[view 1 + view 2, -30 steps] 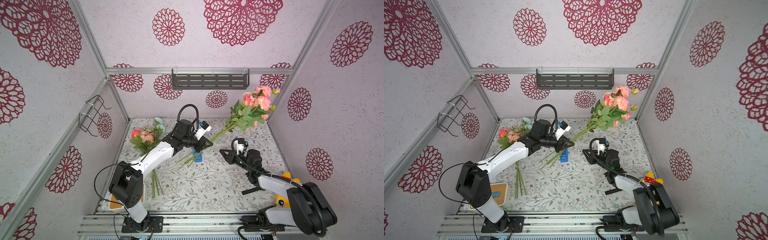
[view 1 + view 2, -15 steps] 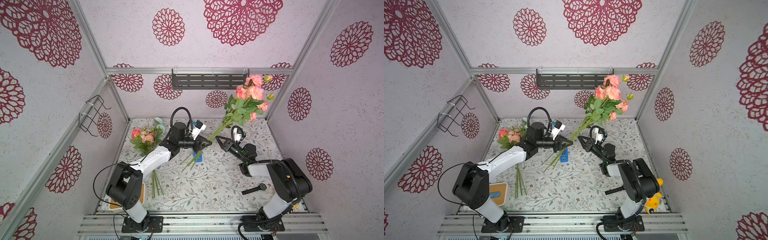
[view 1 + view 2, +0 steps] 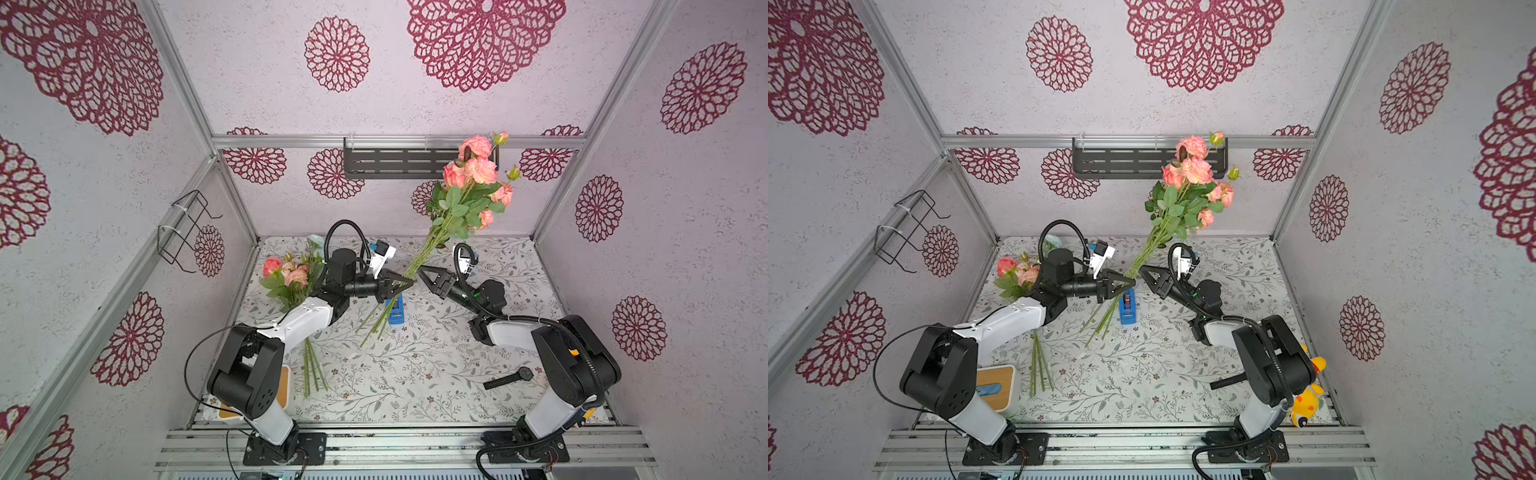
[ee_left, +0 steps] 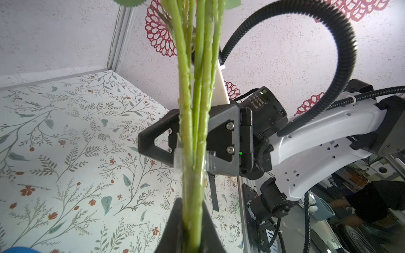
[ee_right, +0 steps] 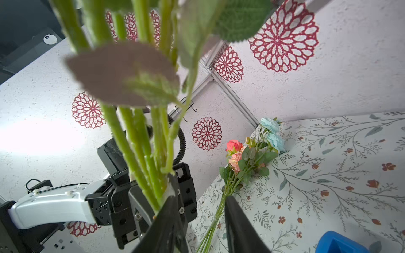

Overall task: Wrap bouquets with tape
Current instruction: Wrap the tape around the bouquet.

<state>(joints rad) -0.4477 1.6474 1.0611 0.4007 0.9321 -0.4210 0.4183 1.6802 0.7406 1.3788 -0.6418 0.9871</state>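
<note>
The left gripper (image 3: 404, 284) is clamped on the stems of the raised bouquet (image 3: 457, 208). The right gripper (image 3: 424, 272) stands just beside them, jaws apart and empty. A clear strip (image 4: 178, 160) seems to sit on the stems, so I judge 1 bouquet partly wrapped. The tape dispenser (image 3: 395, 312) stands on the table (image 3: 415, 374) below. The 2nd bouquet (image 3: 291, 279) lies beside the left arm, probably unwrapped.

Bouquet stems (image 4: 188, 131) waxy green plastic; tape dispenser (image 3: 1127, 309) glossy blue plastic; walls (image 3: 270, 104) rough, matt; frame rails (image 3: 291, 142) bare metal.
</note>
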